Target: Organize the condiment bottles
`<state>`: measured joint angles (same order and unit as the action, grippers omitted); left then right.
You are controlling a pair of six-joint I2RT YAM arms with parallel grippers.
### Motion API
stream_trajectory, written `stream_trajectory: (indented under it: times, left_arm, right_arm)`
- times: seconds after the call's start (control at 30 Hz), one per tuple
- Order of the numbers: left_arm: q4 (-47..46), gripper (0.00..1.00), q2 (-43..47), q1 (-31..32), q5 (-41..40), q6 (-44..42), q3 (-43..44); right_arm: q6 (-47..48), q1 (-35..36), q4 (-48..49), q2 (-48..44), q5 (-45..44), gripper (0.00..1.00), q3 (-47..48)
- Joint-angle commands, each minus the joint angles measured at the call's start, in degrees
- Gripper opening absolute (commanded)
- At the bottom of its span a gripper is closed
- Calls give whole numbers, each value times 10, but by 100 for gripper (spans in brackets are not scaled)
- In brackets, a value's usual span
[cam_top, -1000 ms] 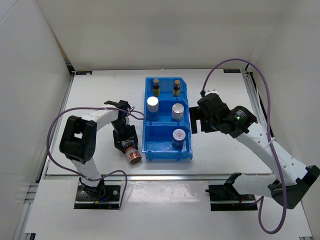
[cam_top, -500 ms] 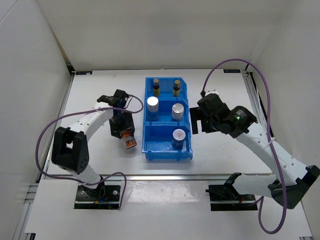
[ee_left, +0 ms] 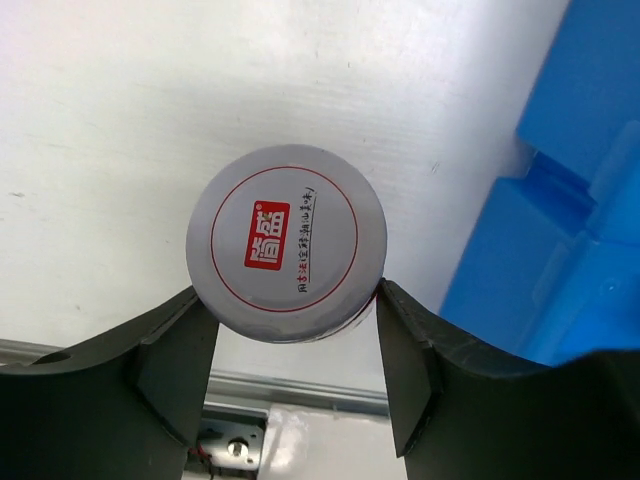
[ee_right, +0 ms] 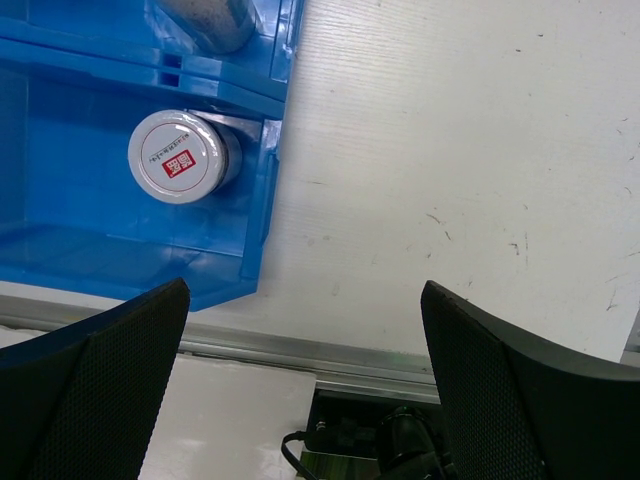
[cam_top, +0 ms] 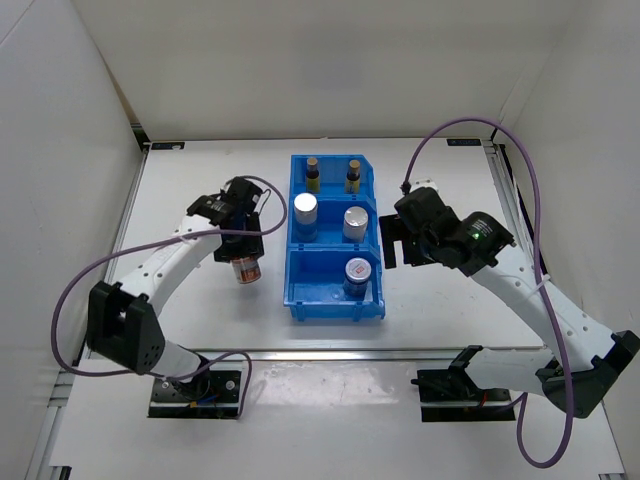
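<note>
Item: short round white-lidded jar [ee_left: 287, 243], now lifted upright off the white table [cam_top: 180, 190], clamped in my left gripper [ee_left: 288, 300], just left of the blue plastic bin [cam_top: 297, 300]; its near compartment [cam_top: 318, 287] likely comes next. Right gripper [ee_right: 305, 340]: jaws apart, idle.

I log one blue plastic bin [cam_top: 335, 310], three compartments in a row running far to near, standing on the white tabletop [cam_top: 190, 180]. Tabletop to the bin's right: faint dark scuffs [ee_right: 440, 225], seen on my right wrist camera. Nearer than the bin: a silver aluminium rail [cam_top: 330, 352] edging the tabletop. Beyond and to either side of the bin: plain white enclosure walls [cam_top: 330, 70].
</note>
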<state>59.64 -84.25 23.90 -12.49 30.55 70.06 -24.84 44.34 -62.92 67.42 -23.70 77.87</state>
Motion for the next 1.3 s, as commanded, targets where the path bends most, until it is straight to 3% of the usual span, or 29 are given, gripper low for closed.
stream_trajectory:
  times: [0.0,0.17,0.4,0.63,0.8,1.03,1.27]
  left_arm:
    - [-31,11,70,30,-89,9,0]
    - [-79,11,131,69,-140,0,-17]
    - [-229,11,232,144,-118,-97,-64]
    - [-297,11,199,226,-57,-177,-71]
    - [-398,11,199,260,-17,-231,-132]
    - [-533,11,210,295,1,-314,-206]
    - [-619,11,210,302,12,-320,-292]
  right_arm:
    - [2,0,1,-13,-11,100,-6]
    - [2,0,6,-13,-11,100,-6]
    - [2,0,11,-13,-16,100,-17]
    - [-3,0,11,-8,-16,100,-17]
    - [-16,0,4,-8,-16,100,-17]
    - [-62,0,-31,4,-16,100,10]
    - [-114,0,-42,-1,-9,100,11]
